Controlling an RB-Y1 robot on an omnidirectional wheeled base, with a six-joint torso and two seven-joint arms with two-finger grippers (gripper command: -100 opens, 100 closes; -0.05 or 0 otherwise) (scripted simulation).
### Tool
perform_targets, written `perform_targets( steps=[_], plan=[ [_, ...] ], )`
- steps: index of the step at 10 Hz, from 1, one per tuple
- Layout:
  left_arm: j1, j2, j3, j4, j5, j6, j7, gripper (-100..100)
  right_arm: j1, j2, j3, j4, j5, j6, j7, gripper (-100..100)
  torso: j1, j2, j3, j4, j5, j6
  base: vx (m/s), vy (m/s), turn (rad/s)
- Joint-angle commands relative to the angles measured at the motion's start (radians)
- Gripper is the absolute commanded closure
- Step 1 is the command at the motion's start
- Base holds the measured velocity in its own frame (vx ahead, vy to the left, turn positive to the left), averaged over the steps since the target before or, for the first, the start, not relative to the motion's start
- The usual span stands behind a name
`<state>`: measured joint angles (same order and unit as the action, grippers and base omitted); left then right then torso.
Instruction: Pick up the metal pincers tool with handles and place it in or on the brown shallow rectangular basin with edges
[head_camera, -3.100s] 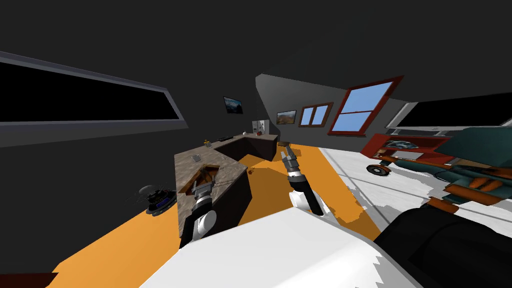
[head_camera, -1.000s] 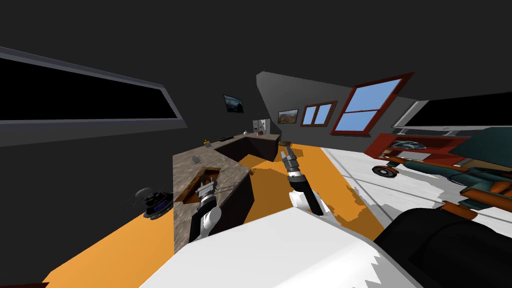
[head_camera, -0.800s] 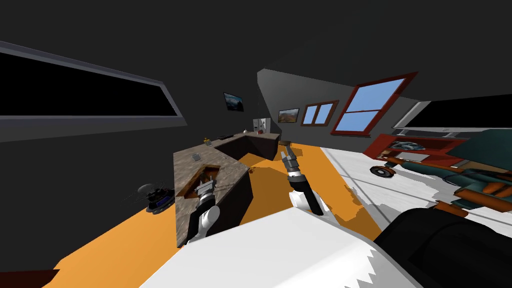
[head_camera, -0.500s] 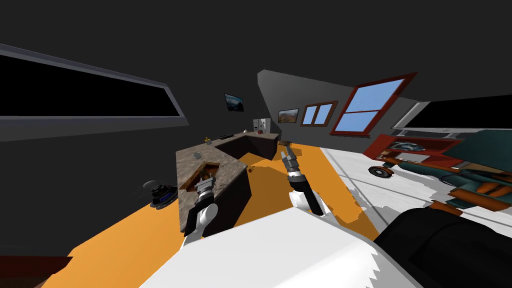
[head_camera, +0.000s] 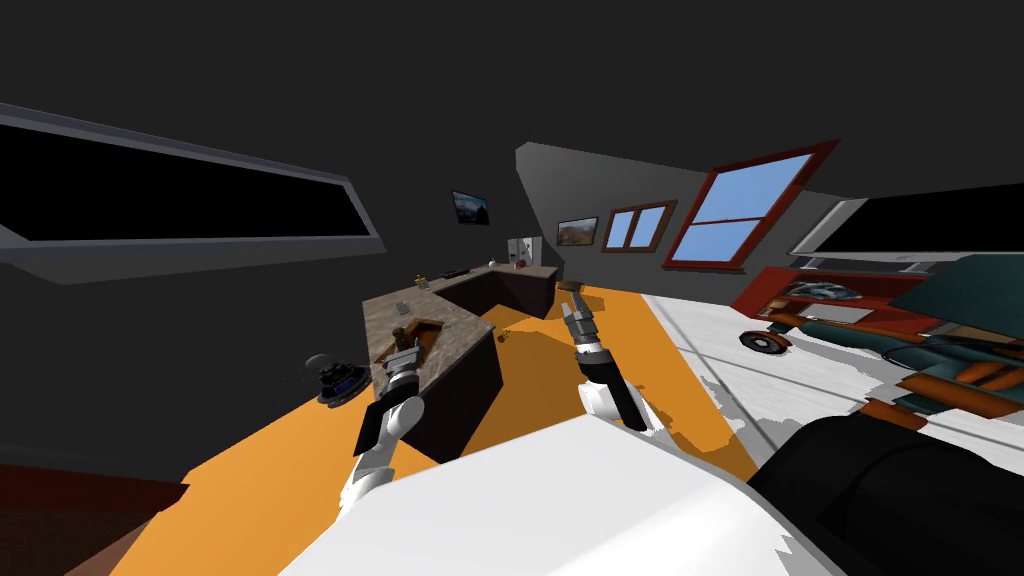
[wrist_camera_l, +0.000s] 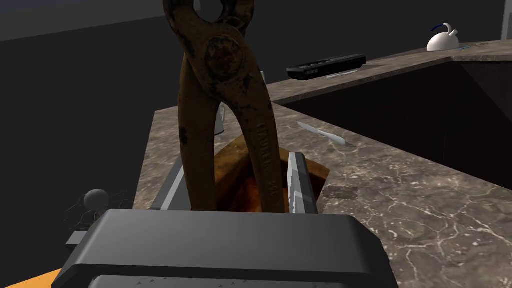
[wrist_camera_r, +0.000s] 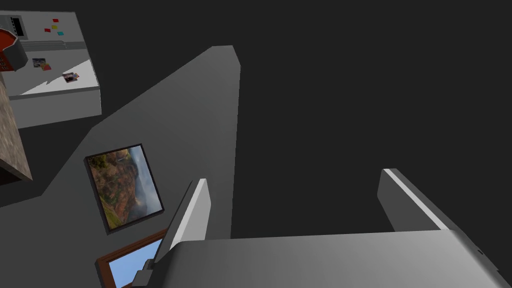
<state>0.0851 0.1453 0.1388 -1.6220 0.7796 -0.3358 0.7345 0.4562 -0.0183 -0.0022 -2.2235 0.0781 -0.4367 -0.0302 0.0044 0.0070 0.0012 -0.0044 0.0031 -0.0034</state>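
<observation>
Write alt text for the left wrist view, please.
The left gripper is shut on the handles of rusty brown pincers, which rise from it. Just beyond, a brown basin sits on a marbled counter.

I see dark grey walls (head_camera: 250, 340), an orange floor (head_camera: 545, 385), a brown marble counter (head_camera: 457, 327) and a red-framed window (head_camera: 735, 205) showing blue sky.

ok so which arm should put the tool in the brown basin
Left. The left pincer is shut on the rusty pincers tool, right at the brown basin on the stone counter. The right pincer stands open and empty, out over the orange floor, apart from the counter.
</observation>
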Motion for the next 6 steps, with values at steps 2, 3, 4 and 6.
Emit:
perform_targets(
  steps=[2,3,4,6],
  plan=[
    [-0.035,0.017,0.050,0.001,0.016,0.052,-0.005,100,0.000,0.000,0.000,0.000,0.000,0.000,0.000,0,0.000,-0.003,-0.002,0.000,0.000,0.000,-0.014,0.026,0.024],
    [-0.047,0.022,0.071,-0.001,0.022,0.074,-0.007,100,0.000,0.000,0.000,0.000,0.000,0.000,0.000,0,0.001,-0.004,-0.003,-0.001,0.000,0.000,-0.005,0.032,0.015],
    [-0.058,0.027,0.092,-0.002,0.028,0.096,-0.009,100,0.000,0.000,0.000,0.000,0.000,0.000,0.000,0,0.001,-0.005,-0.003,-0.001,0.001,0.000,-0.002,0.035,0.022],
    [-0.082,0.033,0.137,-0.004,0.040,0.143,-0.015,100,0.000,0.000,0.000,0.000,0.000,0.000,0.000,0,0.002,-0.006,-0.003,-0.001,0.001,0.001,0.006,0.036,0.006]
  ],
)
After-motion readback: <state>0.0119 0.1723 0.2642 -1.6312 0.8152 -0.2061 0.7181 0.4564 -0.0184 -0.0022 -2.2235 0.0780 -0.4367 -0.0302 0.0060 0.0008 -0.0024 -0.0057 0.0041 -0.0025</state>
